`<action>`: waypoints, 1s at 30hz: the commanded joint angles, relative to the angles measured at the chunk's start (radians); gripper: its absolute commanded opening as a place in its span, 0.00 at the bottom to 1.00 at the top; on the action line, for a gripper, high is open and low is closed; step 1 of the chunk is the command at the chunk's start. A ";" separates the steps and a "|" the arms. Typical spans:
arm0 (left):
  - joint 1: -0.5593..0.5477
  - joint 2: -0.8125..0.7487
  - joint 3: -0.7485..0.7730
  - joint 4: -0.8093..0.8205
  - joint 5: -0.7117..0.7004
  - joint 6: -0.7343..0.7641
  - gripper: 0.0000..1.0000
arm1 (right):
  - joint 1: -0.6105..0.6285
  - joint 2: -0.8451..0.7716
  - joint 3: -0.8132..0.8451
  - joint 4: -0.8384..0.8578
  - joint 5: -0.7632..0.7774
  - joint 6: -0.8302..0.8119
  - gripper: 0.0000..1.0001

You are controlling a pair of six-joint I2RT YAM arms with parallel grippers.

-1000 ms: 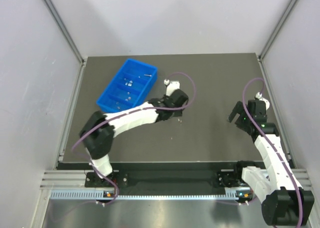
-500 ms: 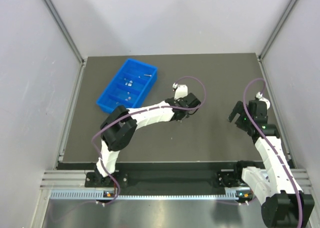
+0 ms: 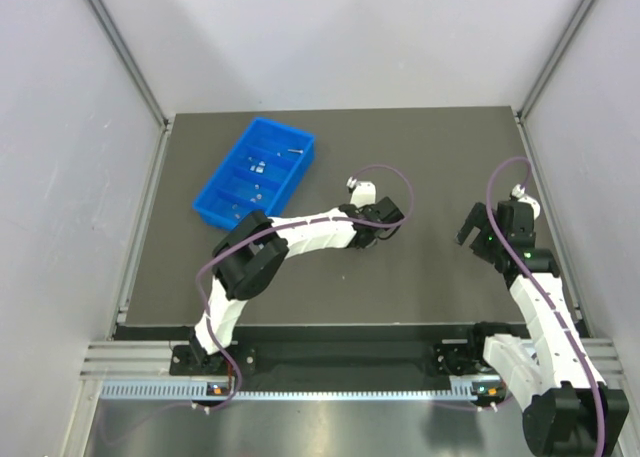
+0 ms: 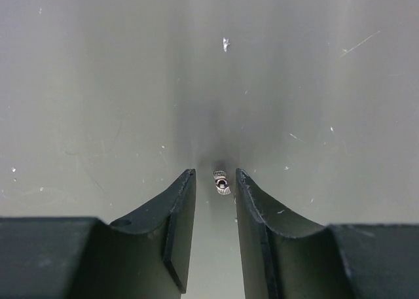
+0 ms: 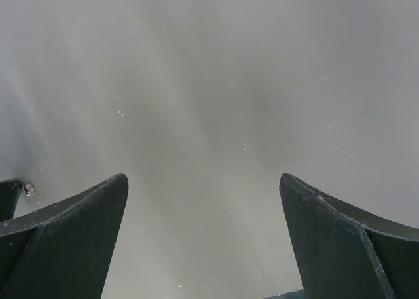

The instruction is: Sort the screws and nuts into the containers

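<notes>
A tiny silver nut (image 4: 222, 182) lies on the dark table between the tips of my left gripper (image 4: 215, 175). Its black fingers (image 4: 182, 207) stand close on either side with a thin gap each way, so the gripper is open and touches nothing. From above, the left gripper (image 3: 385, 231) is low over the table's middle, well right of the blue four-compartment tray (image 3: 222, 165). Small silver pieces (image 3: 256, 163) lie in the tray's compartments; they are too small to tell screws from nuts. My right gripper (image 5: 203, 178) hangs wide open over bare table, also seen from above (image 3: 472, 233).
Grey walls with aluminium posts close in the table on three sides. The tray sits slantwise at the back left. The left arm stretches across the table's middle from its base at the near left.
The left arm has come down lower over the middle of the table. The right arm has stayed put.
</notes>
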 commanded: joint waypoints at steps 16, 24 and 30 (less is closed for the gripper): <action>-0.005 0.055 0.009 -0.024 -0.040 -0.045 0.33 | 0.002 -0.002 -0.006 0.046 -0.005 -0.012 1.00; -0.005 0.044 -0.017 -0.006 -0.011 -0.051 0.03 | 0.002 -0.003 -0.006 0.046 -0.001 -0.012 1.00; 0.039 -0.094 -0.077 0.035 0.009 -0.033 0.00 | 0.002 0.005 -0.006 0.046 0.002 -0.008 1.00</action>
